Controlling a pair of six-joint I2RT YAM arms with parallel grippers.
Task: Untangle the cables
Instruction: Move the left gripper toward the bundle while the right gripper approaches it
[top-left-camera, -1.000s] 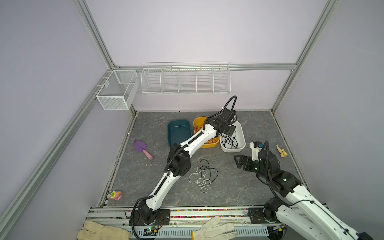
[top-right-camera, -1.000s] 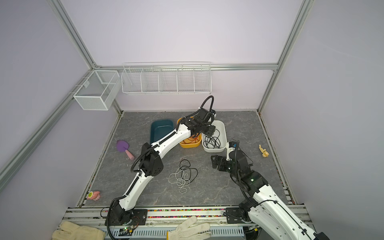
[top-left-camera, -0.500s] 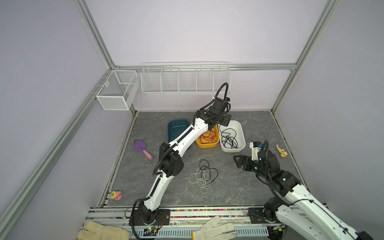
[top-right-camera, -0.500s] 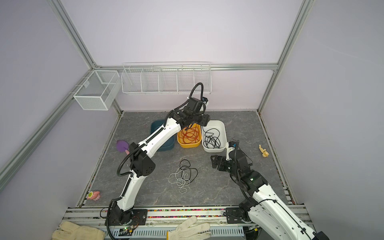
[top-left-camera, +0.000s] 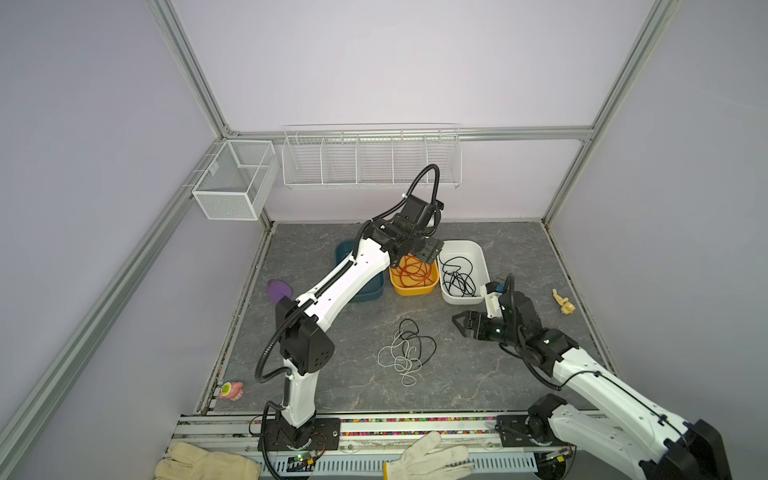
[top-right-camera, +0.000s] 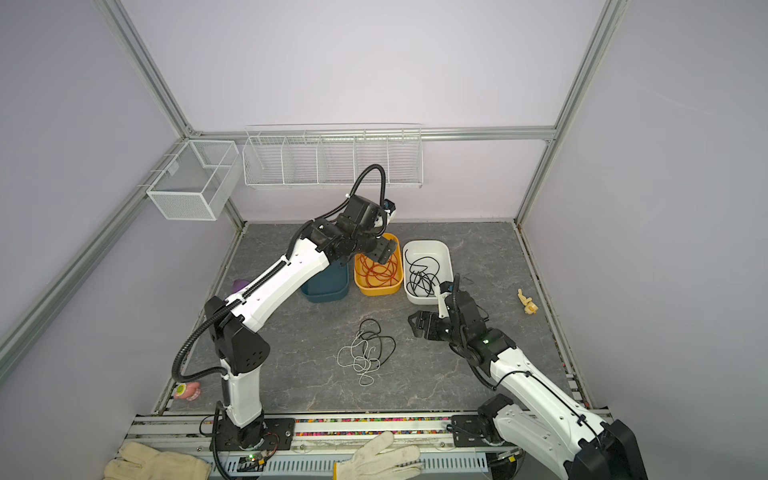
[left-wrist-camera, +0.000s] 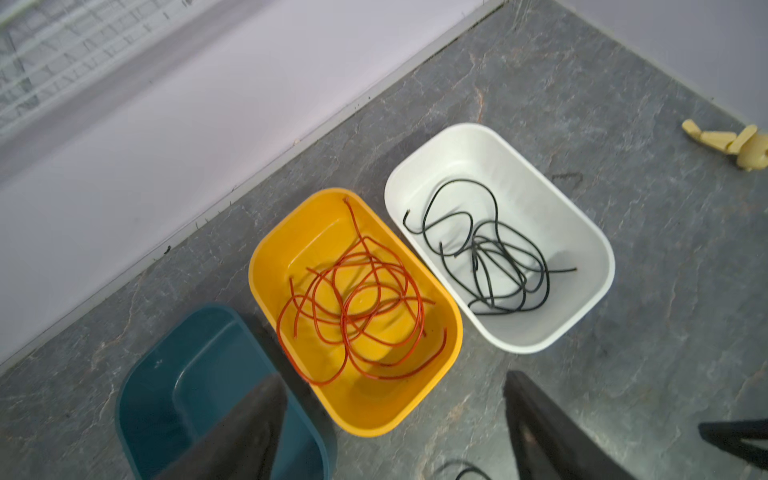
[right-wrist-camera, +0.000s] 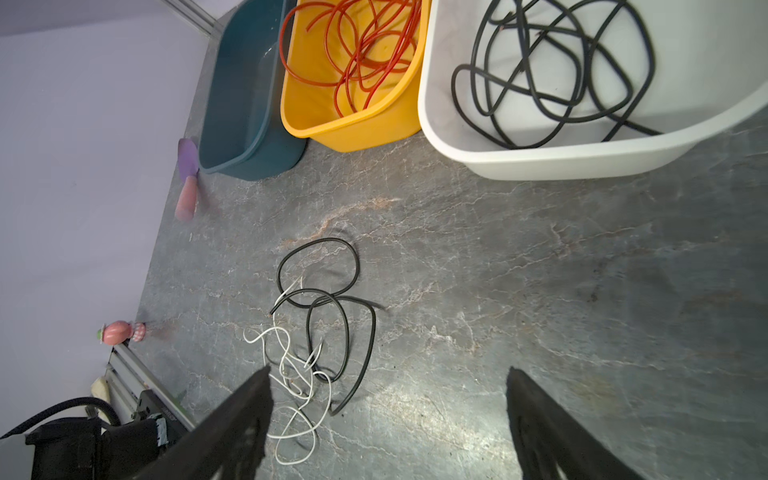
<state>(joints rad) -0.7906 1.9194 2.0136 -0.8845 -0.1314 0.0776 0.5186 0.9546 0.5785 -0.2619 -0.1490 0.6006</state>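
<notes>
Hanging released, the right jaw is facing one black-and-white tangle (top-left-camera: 405, 352) mid-surface; red cables (top-left-camera: 411, 272) and black cables (top-left-camera: 457, 276) are lying binned far.

Tangled cables (top-left-camera: 405, 351) before three bins (top-left-camera: 413, 292)

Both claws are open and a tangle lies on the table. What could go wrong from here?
1. In the tangle, black and white strands cross many times; pulling one may drag the other along or tighten a knot.
2. The right claw has its wrist close to the white bin; a swing might tip it and spill the black cables.
3. The left claw hangs above the yellow bin; dipping lower could snag the red cables.
</notes>
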